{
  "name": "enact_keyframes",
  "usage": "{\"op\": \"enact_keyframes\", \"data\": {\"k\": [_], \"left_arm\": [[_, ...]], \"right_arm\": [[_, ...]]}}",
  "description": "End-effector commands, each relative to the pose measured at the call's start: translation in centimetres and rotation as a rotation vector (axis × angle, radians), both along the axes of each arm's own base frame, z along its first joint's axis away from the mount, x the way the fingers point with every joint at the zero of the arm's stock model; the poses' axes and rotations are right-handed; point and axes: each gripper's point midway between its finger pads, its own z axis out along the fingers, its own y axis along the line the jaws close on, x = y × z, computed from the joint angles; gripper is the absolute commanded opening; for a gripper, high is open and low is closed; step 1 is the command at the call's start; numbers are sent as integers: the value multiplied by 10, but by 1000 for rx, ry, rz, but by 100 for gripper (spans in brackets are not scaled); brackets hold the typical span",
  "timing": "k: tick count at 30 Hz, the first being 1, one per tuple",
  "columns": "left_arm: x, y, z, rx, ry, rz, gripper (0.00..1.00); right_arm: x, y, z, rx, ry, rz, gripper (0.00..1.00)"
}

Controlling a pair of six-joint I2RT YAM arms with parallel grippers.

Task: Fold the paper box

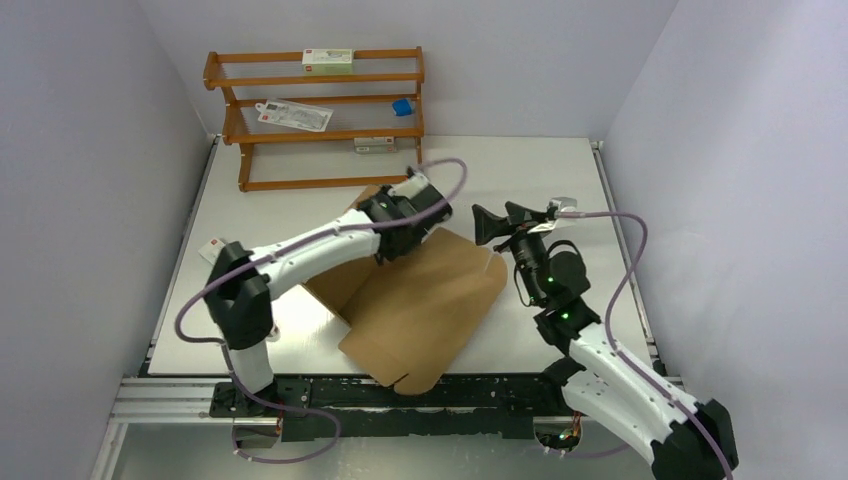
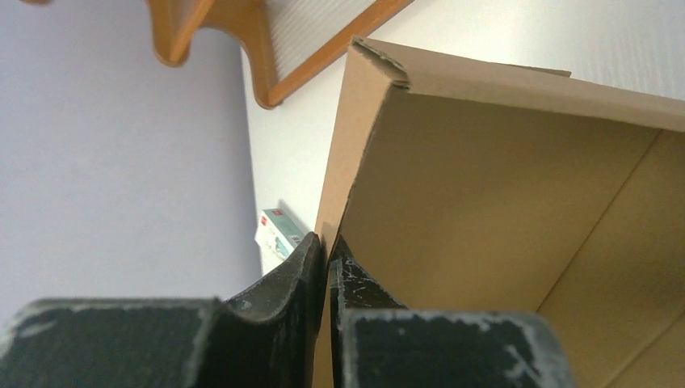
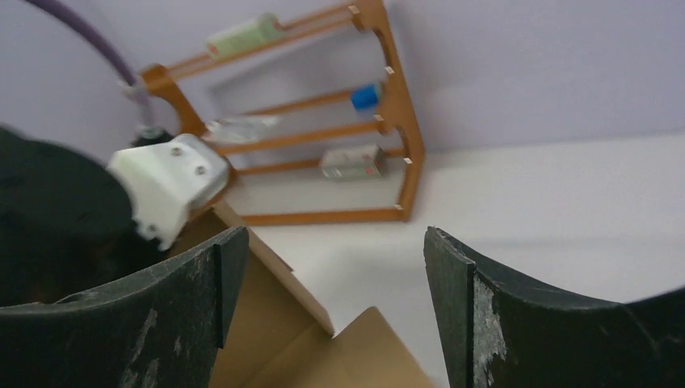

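Pinched a raised wall of the paper box (image 2: 485, 202) in the left gripper (image 2: 327, 252), seemingly to stand it upright; held the right gripper (image 3: 333, 242) alongside, jaws apart and empty.

Paper box (image 1: 425, 300): plain brown corrugated cardboard, partly folded. The broad panel is held tilted above the table (image 1: 560, 180), near its middle, skewed toward the near edge, with a notch at its near end. On the far-left side, two panels stand raised and meet at a creased corner.
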Motion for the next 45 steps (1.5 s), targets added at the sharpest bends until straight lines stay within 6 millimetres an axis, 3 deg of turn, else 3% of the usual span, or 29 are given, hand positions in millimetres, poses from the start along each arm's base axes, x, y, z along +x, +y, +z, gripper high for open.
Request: {"op": "enact_keyframes", "data": {"k": [1,5,12,16,22,27,37,42,45], "left_arm": [[22,14,13,-302,54,12,7],[33,29,-12,-517,170,15,8],[29,59,-74,-803,395,108,7],[21,70,-93,-952,435,183,7],[-2,83,-122,-1034,481,348,6],[-24,77,-146,-1182,463,505,7],[-43,49,-161,-1494,419,661,13],[-40,54,-147,-1472,381,598,40],[-39,57,-133,-1455,360,541,50]], "right_arm": [[-17,8,30,-68,2,92,83],[-26,9,42,-108,15,127,83],[-38,-6,54,-162,-20,96,83],[-40,-13,52,-192,-33,65,84],[-38,-16,46,-207,-21,47,84],[-36,-7,41,-220,-5,87,83],[-39,20,49,-315,36,240,81],[-41,44,61,-378,127,384,79],[-43,58,69,-398,151,458,78]]}}
